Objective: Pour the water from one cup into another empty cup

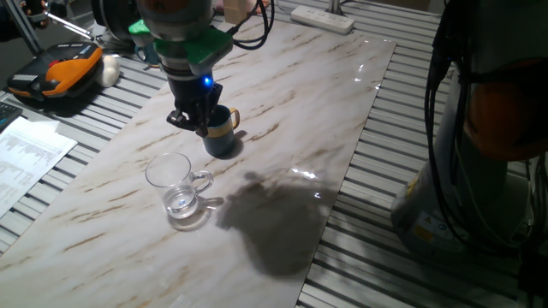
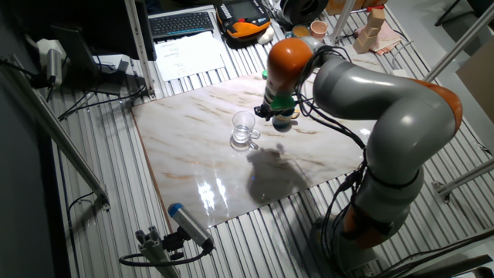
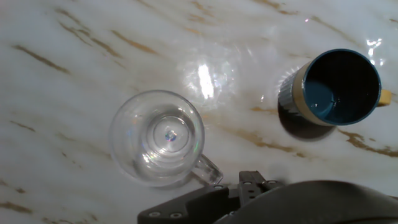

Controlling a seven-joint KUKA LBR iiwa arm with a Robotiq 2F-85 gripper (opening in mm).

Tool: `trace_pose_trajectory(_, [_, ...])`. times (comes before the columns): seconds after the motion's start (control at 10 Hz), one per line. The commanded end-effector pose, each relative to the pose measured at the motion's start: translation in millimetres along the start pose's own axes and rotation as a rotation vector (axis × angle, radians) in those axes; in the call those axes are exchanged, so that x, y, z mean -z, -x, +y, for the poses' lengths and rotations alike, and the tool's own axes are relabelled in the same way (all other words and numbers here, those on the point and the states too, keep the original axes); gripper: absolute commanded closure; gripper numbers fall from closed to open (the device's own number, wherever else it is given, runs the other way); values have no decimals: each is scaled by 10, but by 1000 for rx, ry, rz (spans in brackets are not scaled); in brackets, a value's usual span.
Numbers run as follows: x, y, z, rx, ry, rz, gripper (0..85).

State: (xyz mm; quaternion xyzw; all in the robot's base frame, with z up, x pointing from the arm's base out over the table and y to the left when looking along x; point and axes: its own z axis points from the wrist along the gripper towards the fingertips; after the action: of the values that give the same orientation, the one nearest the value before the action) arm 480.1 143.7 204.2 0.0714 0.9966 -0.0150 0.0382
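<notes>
The clear glass mug (image 1: 175, 190) stands upright on the marble board, its loop handle pointing right, with a little water (image 1: 181, 204) at the bottom. From the hand view I look straight down into it (image 3: 158, 137). The dark navy mug (image 1: 223, 135) with a yellow-tan handle stands behind and to the right, also upright (image 3: 336, 87). My gripper (image 1: 193, 121) hovers just left of and above the navy mug, clear of the glass mug. Its fingers are shut and hold nothing. From the other fixed view the gripper (image 2: 272, 110) partly hides the navy mug (image 2: 285, 122), beside the glass mug (image 2: 245, 130).
The marble board (image 1: 282, 103) lies on a slatted metal table. A white power strip (image 1: 322, 17) sits at the far edge, an orange-black device (image 1: 60, 70) and papers (image 1: 26, 150) on the left. My arm's base (image 1: 479, 145) stands to the right.
</notes>
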Motion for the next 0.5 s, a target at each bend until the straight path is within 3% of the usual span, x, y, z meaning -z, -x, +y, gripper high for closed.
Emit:
trace_pose_trajectory(0.0, [-11, -6, 3, -8, 3, 2, 850])
trace_pose_trajectory(0.2, [-70, -29, 19, -35, -4, -3, 850])
trace_pose_trajectory(0.4, [-98, -22, 21, -35, -33, 0, 850])
